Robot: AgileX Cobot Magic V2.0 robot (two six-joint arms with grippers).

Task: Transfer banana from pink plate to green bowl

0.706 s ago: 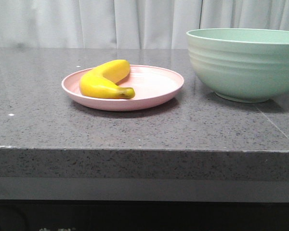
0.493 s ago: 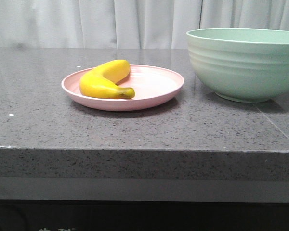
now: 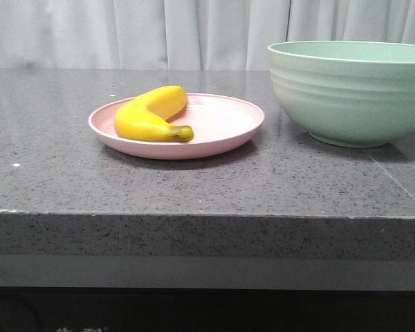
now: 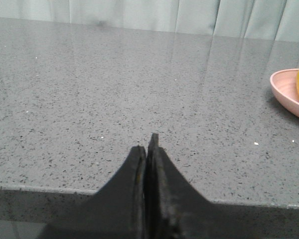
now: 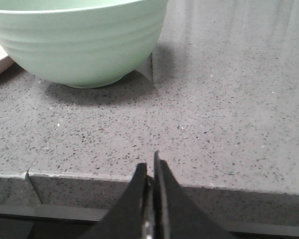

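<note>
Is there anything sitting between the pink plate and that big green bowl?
No. In the front view, only bare speckled grey stone countertop separates the round pale-pink plate from the ridged mint-green bowl.

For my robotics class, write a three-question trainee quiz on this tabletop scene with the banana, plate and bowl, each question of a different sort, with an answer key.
1. True or false: the banana already lies in the green bowl.
2. Multiple choice: the left end effector is A) open, B) shut and empty, C) shut on the banana.
3. Fill in: in the front view, the bowl stands to the ____ of the pink plate.

Key: 1 false, it lies on the plate; 2 B; 3 right. The right end effector is shut too.
</note>
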